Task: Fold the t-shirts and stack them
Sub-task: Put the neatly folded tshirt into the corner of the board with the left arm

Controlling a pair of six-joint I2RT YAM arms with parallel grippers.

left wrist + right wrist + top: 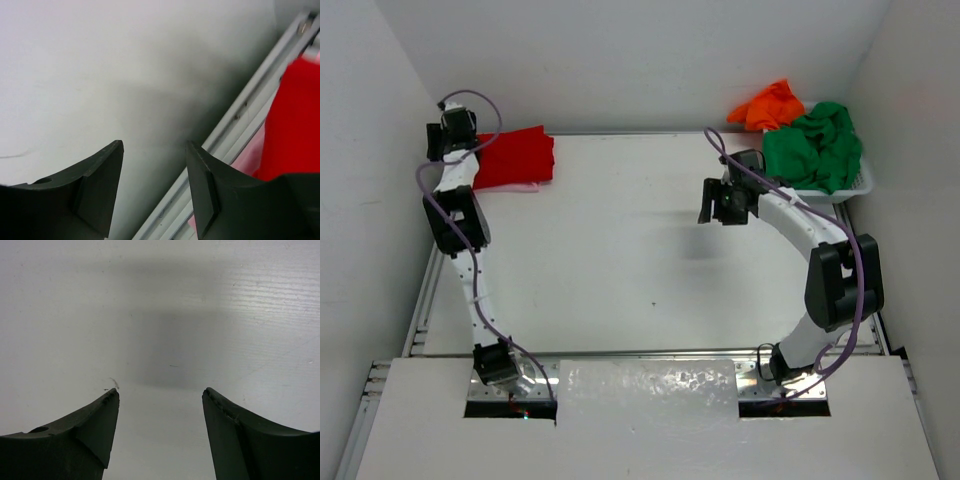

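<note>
White table [640, 250], far-left corner: left gripper [155, 150] spread, empty, beside folded red shirt [517, 158] lying on pink shirt [246, 156]. Right gripper [160, 395] spread, empty, over table's right-middle. Far-right corner: green shirt [817, 147], orange shirt [770, 103] heaped at basket [861, 184].

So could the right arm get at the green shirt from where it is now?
Probably yes. The green shirt lies on top in the basket, uncovered, close beside the right gripper, which is open and empty. Nothing stands between them.
</note>
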